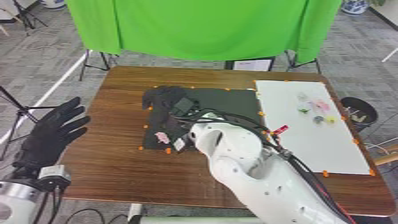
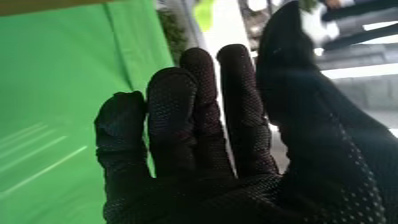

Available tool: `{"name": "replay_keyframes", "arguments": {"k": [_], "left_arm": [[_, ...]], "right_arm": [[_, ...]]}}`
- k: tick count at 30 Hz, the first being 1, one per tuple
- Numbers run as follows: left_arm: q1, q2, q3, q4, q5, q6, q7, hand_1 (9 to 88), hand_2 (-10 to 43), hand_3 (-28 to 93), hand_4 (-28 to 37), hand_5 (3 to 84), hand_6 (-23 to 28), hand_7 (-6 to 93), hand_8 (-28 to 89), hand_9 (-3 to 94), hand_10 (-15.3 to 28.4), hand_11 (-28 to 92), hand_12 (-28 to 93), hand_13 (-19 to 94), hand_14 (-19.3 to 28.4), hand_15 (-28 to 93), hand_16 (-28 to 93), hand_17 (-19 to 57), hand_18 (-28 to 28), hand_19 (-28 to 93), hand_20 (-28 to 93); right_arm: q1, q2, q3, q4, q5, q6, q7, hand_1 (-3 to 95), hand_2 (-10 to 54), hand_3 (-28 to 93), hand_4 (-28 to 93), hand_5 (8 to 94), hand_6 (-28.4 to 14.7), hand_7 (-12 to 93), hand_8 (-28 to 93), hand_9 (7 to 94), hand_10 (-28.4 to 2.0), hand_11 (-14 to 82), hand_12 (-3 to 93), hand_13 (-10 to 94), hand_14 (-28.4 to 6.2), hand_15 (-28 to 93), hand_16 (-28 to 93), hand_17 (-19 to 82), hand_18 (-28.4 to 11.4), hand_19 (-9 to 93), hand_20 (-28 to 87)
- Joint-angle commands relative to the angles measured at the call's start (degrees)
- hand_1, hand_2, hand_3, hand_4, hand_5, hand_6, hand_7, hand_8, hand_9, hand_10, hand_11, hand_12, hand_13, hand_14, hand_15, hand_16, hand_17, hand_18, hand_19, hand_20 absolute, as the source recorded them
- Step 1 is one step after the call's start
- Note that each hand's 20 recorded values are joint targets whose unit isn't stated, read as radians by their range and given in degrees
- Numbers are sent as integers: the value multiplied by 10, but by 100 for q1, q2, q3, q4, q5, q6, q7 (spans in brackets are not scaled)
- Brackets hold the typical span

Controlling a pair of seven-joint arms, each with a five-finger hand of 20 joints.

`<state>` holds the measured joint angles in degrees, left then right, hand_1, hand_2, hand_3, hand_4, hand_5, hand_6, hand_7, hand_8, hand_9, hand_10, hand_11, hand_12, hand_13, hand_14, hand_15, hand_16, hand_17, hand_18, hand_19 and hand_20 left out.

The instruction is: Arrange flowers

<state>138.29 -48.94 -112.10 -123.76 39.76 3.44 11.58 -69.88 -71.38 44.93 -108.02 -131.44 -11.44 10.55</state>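
Observation:
My right hand is over the left part of the black mat, its arm crossing the table from the lower right. In the right wrist view, the right hand is open, with fingers nearly straight. A small pink piece lies near it on the mat; whether it is a flower I cannot tell. Several small flowers, pink, yellow and green-white, lie on the white sheet. Off the table's left edge, my left hand is open.
The brown table carries orange markers along the mat and sheet edges. A small red item is beside the right forearm. A dark round bin stands past the right edge. Green cloth hangs behind the table.

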Motion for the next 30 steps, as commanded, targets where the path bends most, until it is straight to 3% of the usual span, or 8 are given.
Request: {"name": "replay_keyframes", "arguments": {"k": [1,4,12,30], "left_arm": [[248,-175,-81,-78,13,46,56,237,-47,679,-282,256,35,188,-95,198,109,176,203,162,153,244,34,-121,234,377,91],[246,-187,-85,-79,14,31,48,237,-46,679,-282,257,35,188,-96,199,109,175,203,162,153,244,34,-121,233,376,91],[230,-225,-68,-55,19,-13,-16,236,-46,678,-283,256,36,187,-96,198,109,175,204,162,153,244,35,-122,233,375,91],[189,-218,-3,-34,10,3,-6,232,-46,681,-283,256,36,186,-95,198,109,175,204,162,152,241,35,-122,233,375,92]], "right_arm": [[-531,927,570,-163,324,-236,-311,207,78,932,86,475,17,424,-198,396,-144,551,439,441,-136,823,371,208,-222,803,610],[-757,1107,664,-230,387,-406,-432,69,173,932,264,545,0,277,-149,365,-174,594,515,394,-170,854,387,180,-243,791,639],[-1007,1216,528,-282,152,-603,-569,-22,291,932,306,612,-5,205,-126,347,-183,613,582,343,-185,875,423,159,-248,786,659],[-756,1019,21,121,-572,-571,-497,-26,295,932,229,609,-21,209,-120,322,-190,638,586,327,-187,890,425,155,-244,791,661]]}}
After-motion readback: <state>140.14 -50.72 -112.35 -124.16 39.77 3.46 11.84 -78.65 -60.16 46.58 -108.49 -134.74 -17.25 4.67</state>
